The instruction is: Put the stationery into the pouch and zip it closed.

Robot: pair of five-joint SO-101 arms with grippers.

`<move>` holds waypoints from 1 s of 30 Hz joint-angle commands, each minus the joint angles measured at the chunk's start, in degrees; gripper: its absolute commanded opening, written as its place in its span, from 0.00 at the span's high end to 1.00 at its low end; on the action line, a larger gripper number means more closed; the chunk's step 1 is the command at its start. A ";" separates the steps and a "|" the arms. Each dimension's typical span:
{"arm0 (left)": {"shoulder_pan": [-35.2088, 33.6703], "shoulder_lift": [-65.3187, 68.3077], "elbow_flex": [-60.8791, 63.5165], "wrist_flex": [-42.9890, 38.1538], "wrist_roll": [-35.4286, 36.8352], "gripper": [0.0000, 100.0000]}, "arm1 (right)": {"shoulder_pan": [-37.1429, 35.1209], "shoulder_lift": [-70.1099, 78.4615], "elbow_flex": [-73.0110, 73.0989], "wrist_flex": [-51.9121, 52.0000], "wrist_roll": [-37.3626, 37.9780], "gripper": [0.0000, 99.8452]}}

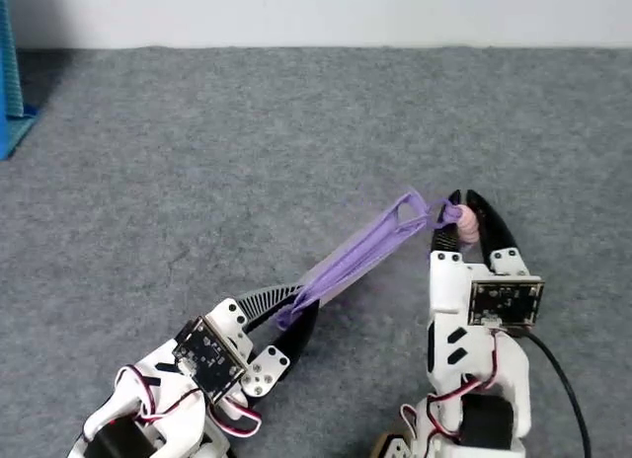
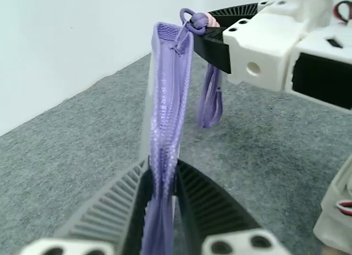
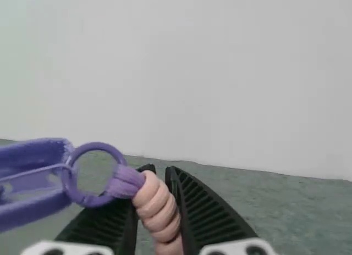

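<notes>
A purple pouch (image 1: 351, 258) hangs stretched in the air between the two arms, above the grey carpet. My left gripper (image 1: 296, 315) is shut on the pouch's near end; in the left wrist view the purple zipper band (image 2: 165, 134) runs up from between the ribbed black fingers (image 2: 206, 203). My right gripper (image 1: 462, 219) is shut on the pink pull charm (image 3: 157, 208) tied to the purple zipper ring (image 3: 91, 172) at the pouch's far end. A purple cord loop (image 2: 210, 104) dangles below that end. The pouch's inside is hidden.
Grey carpet (image 1: 247, 142) covers the table up to a white wall at the back. A blue object (image 1: 12, 73) stands at the far left edge. The right arm's white body (image 2: 275, 43) is close to the pouch's far end.
</notes>
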 commanded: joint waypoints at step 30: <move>-0.35 -0.97 -0.84 0.79 0.62 0.99 | 20.09 0.92 -2.99 9.01 1.85 0.99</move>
